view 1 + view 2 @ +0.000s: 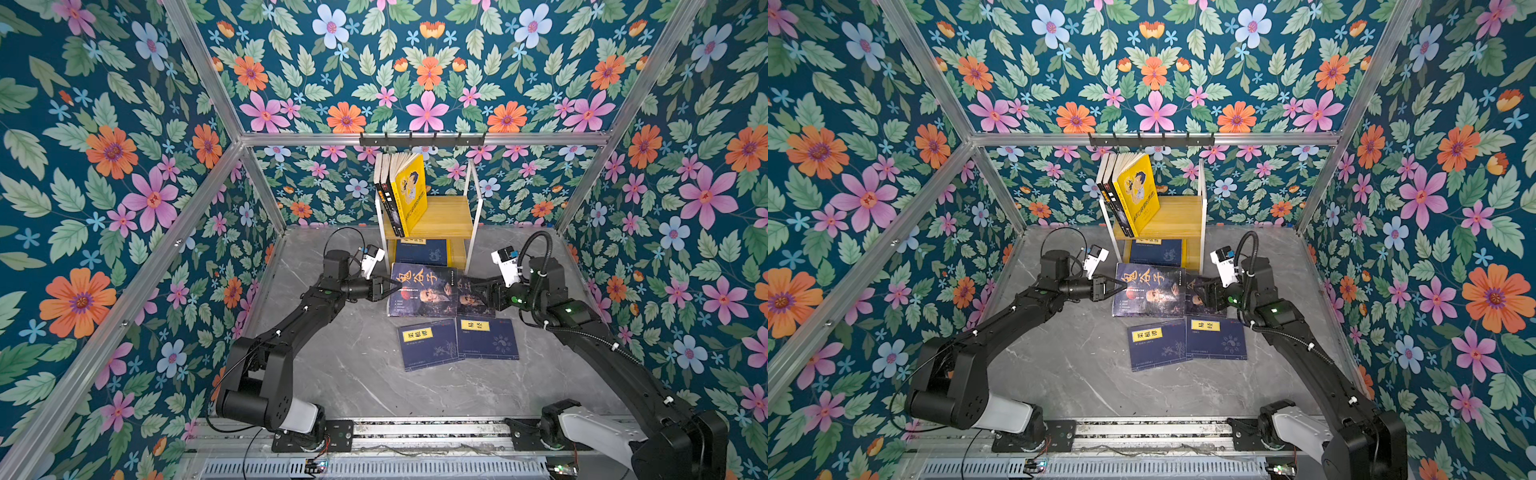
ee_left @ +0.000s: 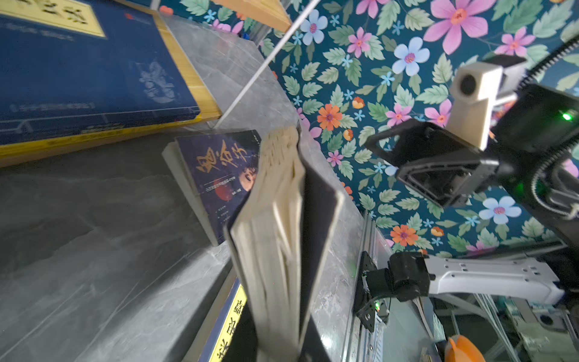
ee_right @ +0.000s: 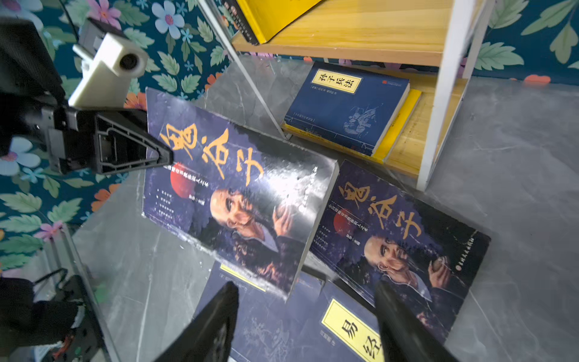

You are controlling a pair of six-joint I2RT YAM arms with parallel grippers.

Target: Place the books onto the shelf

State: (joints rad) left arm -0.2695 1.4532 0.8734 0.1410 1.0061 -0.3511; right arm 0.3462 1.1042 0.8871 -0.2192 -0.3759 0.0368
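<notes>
In both top views the left gripper (image 1: 392, 283) pinches the left edge of the tilted-up portrait book (image 1: 424, 289), whose long axis runs left to right along the shelf (image 1: 444, 216) just behind. The left wrist view shows its fanned page edge (image 2: 275, 238) at that claw, with the spine facing away. In the right wrist view the right gripper (image 3: 306, 286) stands spread just off that spine, beside the flat second portrait book (image 3: 404, 241).
</notes>
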